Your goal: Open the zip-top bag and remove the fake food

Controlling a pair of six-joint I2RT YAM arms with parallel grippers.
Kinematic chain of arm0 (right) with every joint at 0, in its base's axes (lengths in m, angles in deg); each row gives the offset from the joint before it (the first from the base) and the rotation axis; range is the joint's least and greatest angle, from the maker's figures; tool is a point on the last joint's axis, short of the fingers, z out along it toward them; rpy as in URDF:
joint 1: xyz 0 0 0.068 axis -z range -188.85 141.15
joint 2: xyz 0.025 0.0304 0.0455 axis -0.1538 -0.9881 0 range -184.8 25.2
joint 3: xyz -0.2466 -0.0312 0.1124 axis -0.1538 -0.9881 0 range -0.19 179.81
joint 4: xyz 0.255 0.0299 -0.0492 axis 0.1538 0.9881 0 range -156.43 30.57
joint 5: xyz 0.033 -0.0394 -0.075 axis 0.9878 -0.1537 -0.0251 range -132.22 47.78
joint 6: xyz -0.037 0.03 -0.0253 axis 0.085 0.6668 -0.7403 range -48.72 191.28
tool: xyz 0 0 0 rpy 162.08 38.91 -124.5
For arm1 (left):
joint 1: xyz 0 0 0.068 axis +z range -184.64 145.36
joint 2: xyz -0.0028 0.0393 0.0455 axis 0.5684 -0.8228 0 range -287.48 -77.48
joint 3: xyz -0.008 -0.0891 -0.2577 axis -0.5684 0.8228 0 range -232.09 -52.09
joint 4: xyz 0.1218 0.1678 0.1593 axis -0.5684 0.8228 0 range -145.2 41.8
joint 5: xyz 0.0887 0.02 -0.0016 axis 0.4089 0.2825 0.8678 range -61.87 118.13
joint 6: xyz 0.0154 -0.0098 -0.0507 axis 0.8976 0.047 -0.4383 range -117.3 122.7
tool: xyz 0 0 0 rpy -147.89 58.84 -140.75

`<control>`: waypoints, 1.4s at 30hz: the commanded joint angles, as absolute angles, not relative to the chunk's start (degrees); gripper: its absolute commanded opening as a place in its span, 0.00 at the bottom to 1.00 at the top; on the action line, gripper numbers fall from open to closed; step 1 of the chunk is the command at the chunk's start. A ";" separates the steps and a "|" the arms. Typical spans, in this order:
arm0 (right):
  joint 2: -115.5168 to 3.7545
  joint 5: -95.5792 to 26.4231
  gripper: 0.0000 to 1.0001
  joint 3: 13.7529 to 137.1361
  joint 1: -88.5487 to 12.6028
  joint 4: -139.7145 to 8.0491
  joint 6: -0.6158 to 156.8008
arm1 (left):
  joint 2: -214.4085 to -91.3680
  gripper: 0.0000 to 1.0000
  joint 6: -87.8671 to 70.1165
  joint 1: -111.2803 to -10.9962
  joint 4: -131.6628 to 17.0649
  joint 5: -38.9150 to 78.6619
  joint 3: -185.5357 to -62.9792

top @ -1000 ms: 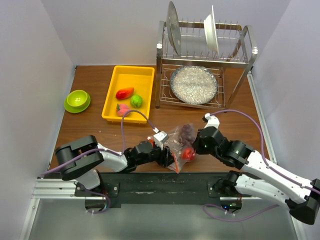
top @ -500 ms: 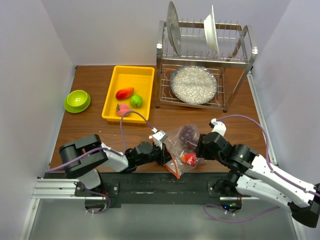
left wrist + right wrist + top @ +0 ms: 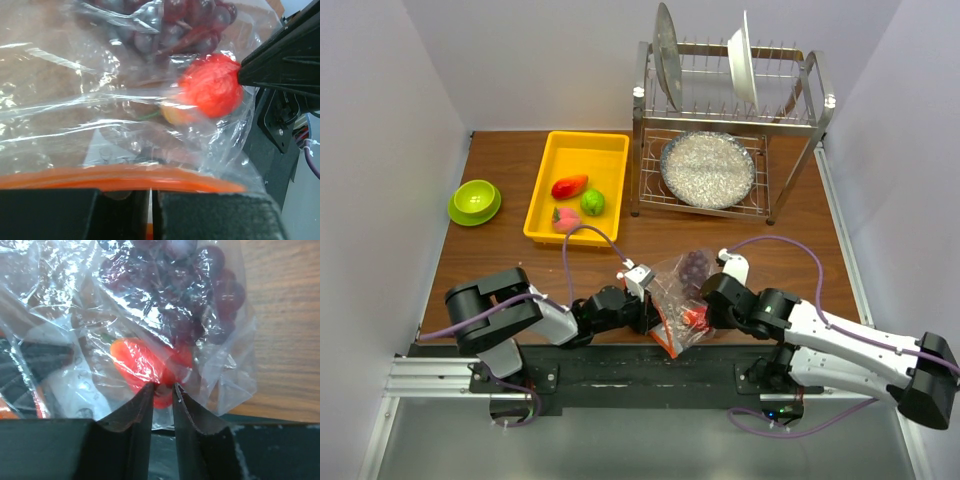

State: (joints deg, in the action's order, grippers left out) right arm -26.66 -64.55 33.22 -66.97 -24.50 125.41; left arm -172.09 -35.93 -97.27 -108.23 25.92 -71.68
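Observation:
The clear zip-top bag (image 3: 672, 288) lies near the table's front edge between my two grippers. It holds a dark purple grape bunch (image 3: 695, 263) and a red pepper (image 3: 694, 318). My left gripper (image 3: 648, 312) is shut on the bag's orange-red zip strip (image 3: 125, 177) at the bag's left edge. My right gripper (image 3: 706, 303) is at the bag's right side. Its fingers are nearly together and closing on the bag plastic (image 3: 230, 360) right at the pepper (image 3: 137, 365). The grapes (image 3: 190, 295) lie just beyond. In the left wrist view the pepper (image 3: 210, 90) touches a right fingertip (image 3: 280, 55).
A yellow tray (image 3: 542, 210) at the back left holds an orange-red piece (image 3: 569, 186), a green fruit (image 3: 592, 202) and a pink peach (image 3: 565, 218). A lime-green bowl (image 3: 475, 200) sits far left. A metal dish rack (image 3: 720, 130) stands behind the bag.
My right gripper drew back to the right, then came in lower and closer onto the bag at the pepper. The bag shifted slightly. My left gripper closed on the zip strip.

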 commanded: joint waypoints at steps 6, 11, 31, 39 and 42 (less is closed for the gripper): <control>-25.51 -64.63 0.18 26.89 -67.20 -30.74 129.55 | -172.14 0.29 -34.56 -97.92 -109.51 25.15 -72.92; -24.99 -63.84 0.15 25.92 -67.12 -34.25 128.94 | -172.14 0.43 -32.46 -98.18 -109.77 23.74 -73.18; -20.26 -64.72 0.16 32.32 -67.12 -31.71 125.34 | -161.59 0.54 -33.39 -98.27 -94.23 35.25 -74.06; -27.18 -65.33 0.33 38.83 -67.12 -31.97 123.48 | -163.79 0.50 -47.91 -98.27 -96.41 34.02 -73.71; -29.90 -66.38 0.43 38.83 -67.12 -32.06 124.01 | -164.49 0.55 -48.54 -98.27 -97.21 33.85 -73.97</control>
State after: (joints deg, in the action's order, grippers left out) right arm -26.92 -63.63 37.52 -66.95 -32.82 124.40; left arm -163.41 -43.60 -98.06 -94.53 32.89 -73.78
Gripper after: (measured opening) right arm 0.359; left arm 0.509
